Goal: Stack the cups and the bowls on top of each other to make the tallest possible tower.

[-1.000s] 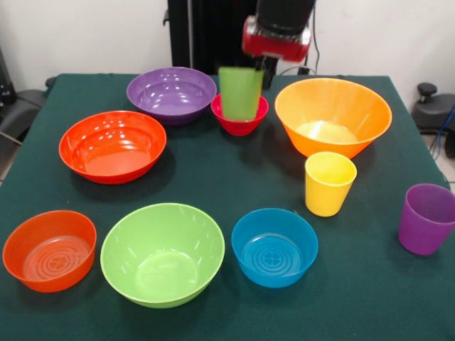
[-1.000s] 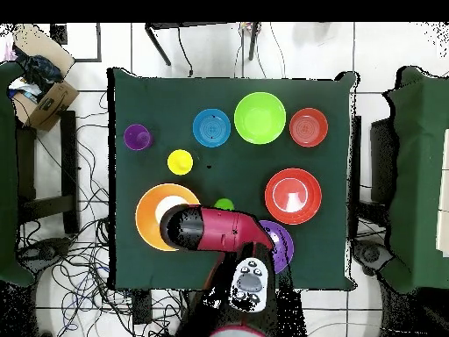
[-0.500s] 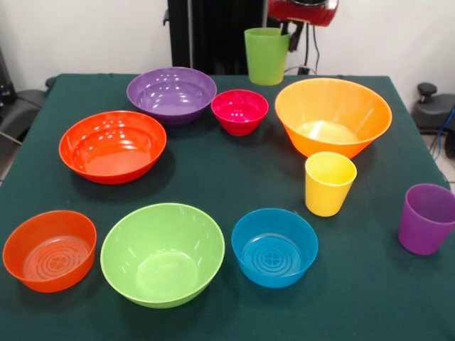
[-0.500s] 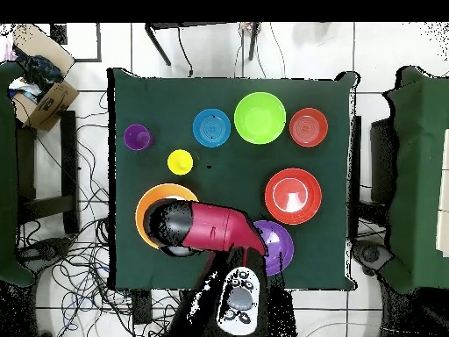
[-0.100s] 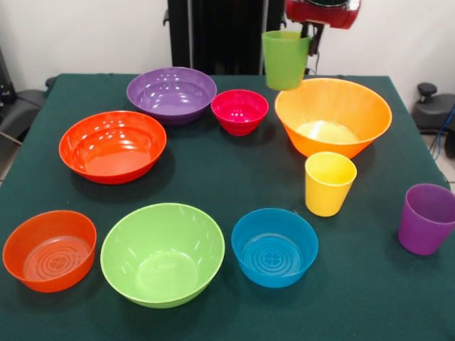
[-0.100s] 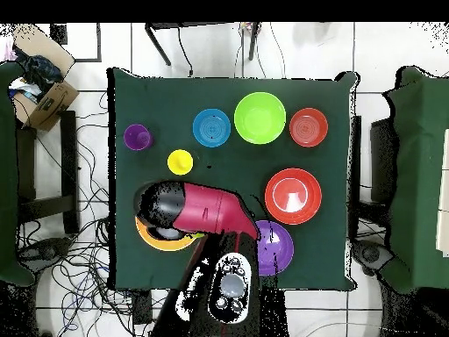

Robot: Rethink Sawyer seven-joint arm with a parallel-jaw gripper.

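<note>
Orange, lime green and blue bowls, small orange (image 5: 49,249), big lime green (image 5: 162,253) and small blue (image 5: 274,246), lined the near edge. Behind stood the yellow cup (image 5: 329,183) and purple cup (image 5: 426,218), then the wide red-orange bowl (image 5: 112,145). Farther back sat the purple bowl (image 5: 171,94), small pink bowl (image 5: 239,111) and big orange bowl (image 5: 333,116). Above its rim, the gripper (image 5: 310,37) clasped the green cup (image 5: 284,60) aloft.

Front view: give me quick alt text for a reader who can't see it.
The gripper holds the green cup in the air, above the far-left rim of the big orange bowl. Six other bowls and the yellow cup and purple cup stand separately on the green table.
</note>
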